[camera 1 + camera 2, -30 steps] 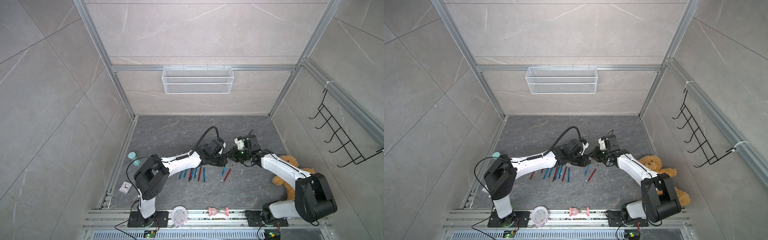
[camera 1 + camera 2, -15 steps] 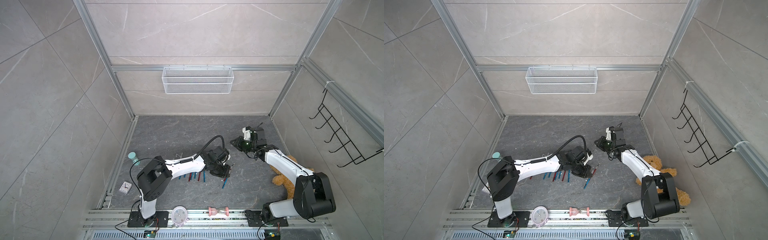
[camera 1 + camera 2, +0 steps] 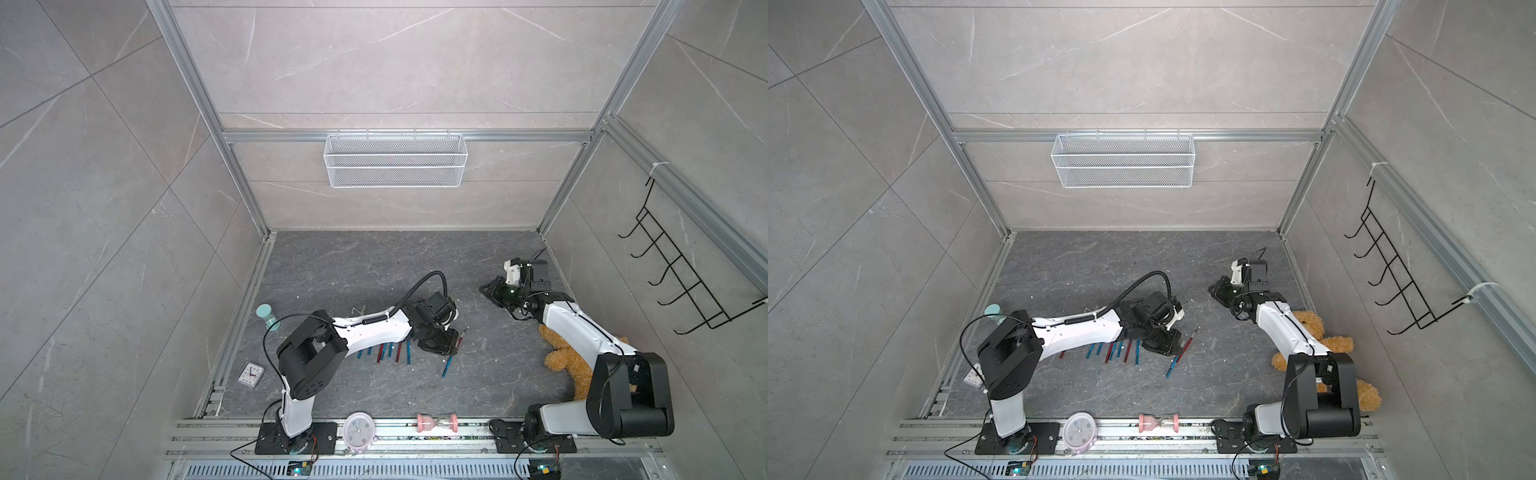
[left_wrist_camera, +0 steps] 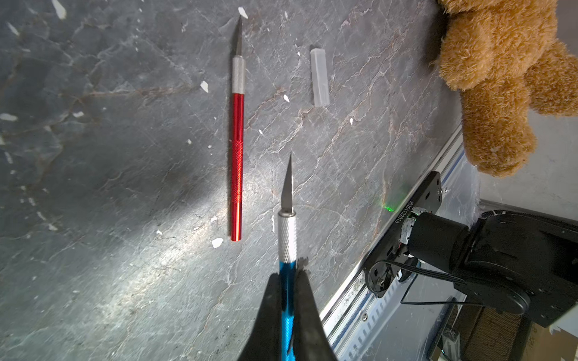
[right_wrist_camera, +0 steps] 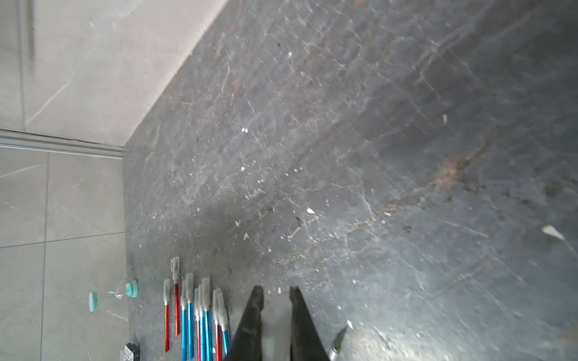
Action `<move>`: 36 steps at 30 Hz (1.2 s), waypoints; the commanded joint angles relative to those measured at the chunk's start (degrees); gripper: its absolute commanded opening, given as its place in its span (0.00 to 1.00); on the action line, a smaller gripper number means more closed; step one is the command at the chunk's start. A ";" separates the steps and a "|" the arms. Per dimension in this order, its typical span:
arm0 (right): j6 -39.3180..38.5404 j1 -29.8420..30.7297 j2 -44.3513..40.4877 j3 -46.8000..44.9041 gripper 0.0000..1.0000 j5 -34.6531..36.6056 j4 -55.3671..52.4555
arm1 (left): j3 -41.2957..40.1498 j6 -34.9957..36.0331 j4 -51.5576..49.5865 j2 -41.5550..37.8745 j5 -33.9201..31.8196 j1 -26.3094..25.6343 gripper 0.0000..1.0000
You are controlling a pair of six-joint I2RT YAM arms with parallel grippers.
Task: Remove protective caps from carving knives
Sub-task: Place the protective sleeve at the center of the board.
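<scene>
Left wrist view: the left gripper (image 4: 289, 276) is clamped on a blue carving knife (image 4: 287, 237), whose bare blade juts past the fingertips. Ahead and to one side lies an uncapped red carving knife (image 4: 237, 150), with a loose protective cap (image 4: 319, 78) farther out. Right wrist view: the right gripper (image 5: 276, 292) pinches a pale, blurred cap (image 5: 276, 328); capped knives (image 5: 200, 312) lie beside its fingers.

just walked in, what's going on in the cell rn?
Left gripper is shut on a blue knife, blade bare. Right gripper, apart from it, pinches what looks like a clear cap. A bare red knife and a loose cap lie near the blue one; a row of capped knives waits.
</scene>
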 commanded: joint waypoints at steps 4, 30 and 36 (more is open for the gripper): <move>-6.75 -1.83 1.71 -2.52 0.03 0.79 -6.92 | 0.55 1.73 0.34 -1.25 0.12 2.33 0.00; -10.12 1.14 14.06 -0.27 0.08 9.83 -12.43 | 1.86 3.95 0.22 0.15 0.72 5.96 0.00; -9.77 1.51 15.75 0.53 0.11 10.85 -12.65 | 4.63 4.90 -3.81 1.69 -2.38 6.00 0.00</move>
